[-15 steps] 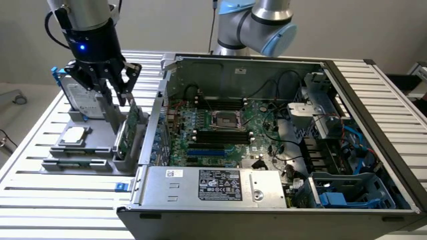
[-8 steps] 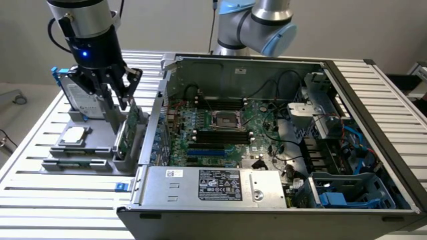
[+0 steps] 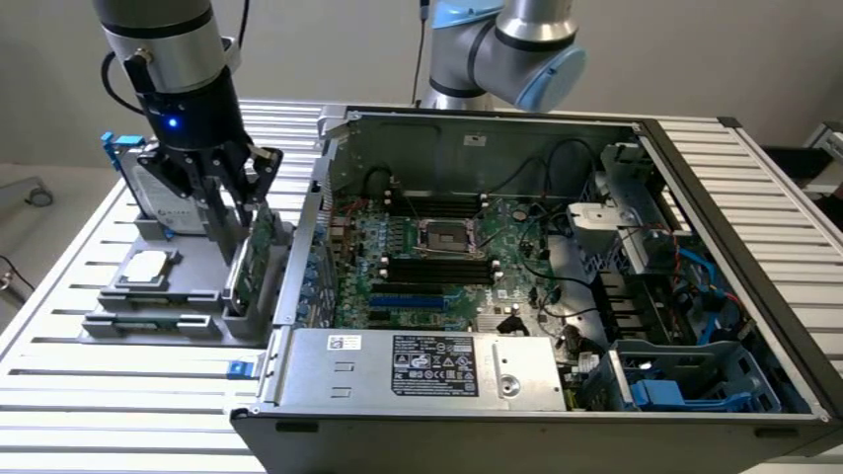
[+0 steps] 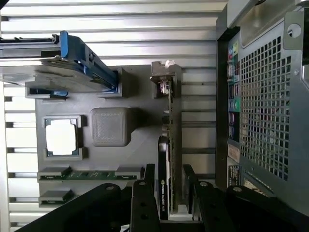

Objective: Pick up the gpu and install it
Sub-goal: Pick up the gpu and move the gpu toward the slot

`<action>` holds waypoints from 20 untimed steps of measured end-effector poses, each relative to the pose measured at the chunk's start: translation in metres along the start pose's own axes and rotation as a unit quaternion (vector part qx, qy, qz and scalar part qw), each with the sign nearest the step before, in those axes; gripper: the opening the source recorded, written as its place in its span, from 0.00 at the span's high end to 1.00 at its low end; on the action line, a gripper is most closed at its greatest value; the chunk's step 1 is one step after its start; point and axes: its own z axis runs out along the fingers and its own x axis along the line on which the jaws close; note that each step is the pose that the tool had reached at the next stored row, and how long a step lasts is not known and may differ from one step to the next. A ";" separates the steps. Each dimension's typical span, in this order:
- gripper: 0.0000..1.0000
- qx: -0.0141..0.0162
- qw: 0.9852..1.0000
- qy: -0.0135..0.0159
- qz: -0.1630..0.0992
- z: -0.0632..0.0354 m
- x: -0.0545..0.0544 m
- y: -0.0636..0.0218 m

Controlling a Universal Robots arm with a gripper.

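You're early on: the black gripper (image 4: 169,180) holds its jaws apart either side of the green-and-black gpu card (image 4: 170,130), upright in the grey plastic holder (image 4: 120,87) beside the open computer case (image 3: 527,390) (lifting and installing remain).

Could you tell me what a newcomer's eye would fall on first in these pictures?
The large open computer case with its bare motherboard sits on the exterior view's right. On that view's left the tool hangs with jaws open astride the gpu, which stands on edge in a grey holder beside the case. A hard drive in a blue frame sits in the same holder.
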 end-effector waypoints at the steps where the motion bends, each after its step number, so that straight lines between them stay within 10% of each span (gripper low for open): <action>1: 0.64 0.000 1.000 0.000 0.000 0.0018 0.000 -0.0001; 13: 0.64 0.003 1.000 0.000 0.000 0.0222 0.002 -0.0030; 20: 0.64 0.012 1.000 -0.004 0.000 0.0287 0.001 -0.0047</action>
